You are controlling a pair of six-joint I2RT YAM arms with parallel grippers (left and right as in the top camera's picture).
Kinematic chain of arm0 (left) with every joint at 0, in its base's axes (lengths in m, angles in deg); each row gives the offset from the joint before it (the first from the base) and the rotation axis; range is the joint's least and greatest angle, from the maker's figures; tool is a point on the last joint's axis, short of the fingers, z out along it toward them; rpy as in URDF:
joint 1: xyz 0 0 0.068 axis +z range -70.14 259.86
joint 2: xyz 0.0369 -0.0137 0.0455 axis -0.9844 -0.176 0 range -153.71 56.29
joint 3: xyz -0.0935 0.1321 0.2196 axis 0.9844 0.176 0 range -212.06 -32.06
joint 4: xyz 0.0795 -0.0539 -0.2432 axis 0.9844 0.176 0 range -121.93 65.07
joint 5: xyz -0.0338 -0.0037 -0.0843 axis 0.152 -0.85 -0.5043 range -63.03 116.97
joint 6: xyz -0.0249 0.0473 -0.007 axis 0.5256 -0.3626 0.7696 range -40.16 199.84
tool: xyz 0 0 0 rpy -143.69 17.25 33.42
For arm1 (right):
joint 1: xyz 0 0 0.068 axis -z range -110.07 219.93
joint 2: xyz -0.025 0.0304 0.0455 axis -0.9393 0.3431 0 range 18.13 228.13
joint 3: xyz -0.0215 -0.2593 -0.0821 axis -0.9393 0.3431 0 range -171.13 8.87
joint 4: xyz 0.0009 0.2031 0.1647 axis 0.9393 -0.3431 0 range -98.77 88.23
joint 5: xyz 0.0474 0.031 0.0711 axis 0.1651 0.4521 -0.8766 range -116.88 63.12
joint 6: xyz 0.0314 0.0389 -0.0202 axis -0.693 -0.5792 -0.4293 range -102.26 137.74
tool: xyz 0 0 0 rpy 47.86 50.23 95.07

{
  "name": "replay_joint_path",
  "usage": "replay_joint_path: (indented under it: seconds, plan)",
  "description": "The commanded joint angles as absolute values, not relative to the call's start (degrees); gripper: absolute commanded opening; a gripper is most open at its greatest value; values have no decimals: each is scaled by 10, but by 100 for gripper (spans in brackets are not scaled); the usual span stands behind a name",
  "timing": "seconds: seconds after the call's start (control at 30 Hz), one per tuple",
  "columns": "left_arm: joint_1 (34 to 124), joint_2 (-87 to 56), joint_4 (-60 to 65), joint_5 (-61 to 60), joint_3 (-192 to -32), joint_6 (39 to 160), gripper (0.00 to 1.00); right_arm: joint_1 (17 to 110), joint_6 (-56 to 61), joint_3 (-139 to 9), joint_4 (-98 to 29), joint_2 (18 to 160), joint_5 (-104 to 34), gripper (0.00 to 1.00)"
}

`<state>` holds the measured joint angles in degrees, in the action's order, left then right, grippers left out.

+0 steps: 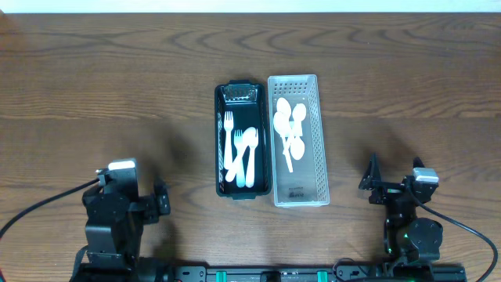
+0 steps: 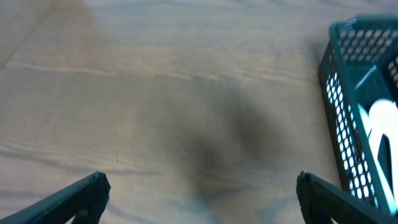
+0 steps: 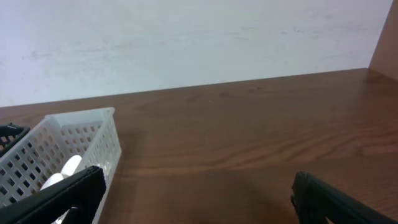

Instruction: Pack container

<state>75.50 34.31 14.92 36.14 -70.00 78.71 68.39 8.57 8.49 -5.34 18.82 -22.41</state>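
A dark green slotted basket (image 1: 221, 141) holds white plastic forks (image 1: 241, 153). A white slotted basket (image 1: 318, 141) touches its right side and holds white plastic spoons (image 1: 288, 125). My left gripper (image 1: 160, 200) is open and empty near the front edge, left of the green basket, whose corner shows in the left wrist view (image 2: 348, 124). My right gripper (image 1: 373, 186) is open and empty, right of the white basket, which shows in the right wrist view (image 3: 81, 146).
The wooden table (image 1: 102, 94) runs to a white wall at the back (image 3: 186, 37). Cables trail from both grippers at the front edge.
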Motion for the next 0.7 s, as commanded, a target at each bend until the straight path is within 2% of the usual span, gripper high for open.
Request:
replay_joint_path:
  seconds: [0.0,0.17,0.27,0.57,0.67]
  plan:
    - [783,372,169,311,-696,776,98,679,90,86,-56,185,-228,99]
    - [817,435,159,303,-658,786,98,679,90,86,-56,185,-228,99]
    - [831,485,105,305,-606,785,98,679,90,86,-56,185,-228,99]
    - [838,543,-240,306,-414,775,98,679,90,86,-56,185,-228,99]
    - [838,549,-309,304,-371,775,98,679,90,86,-56,185,-228,99]
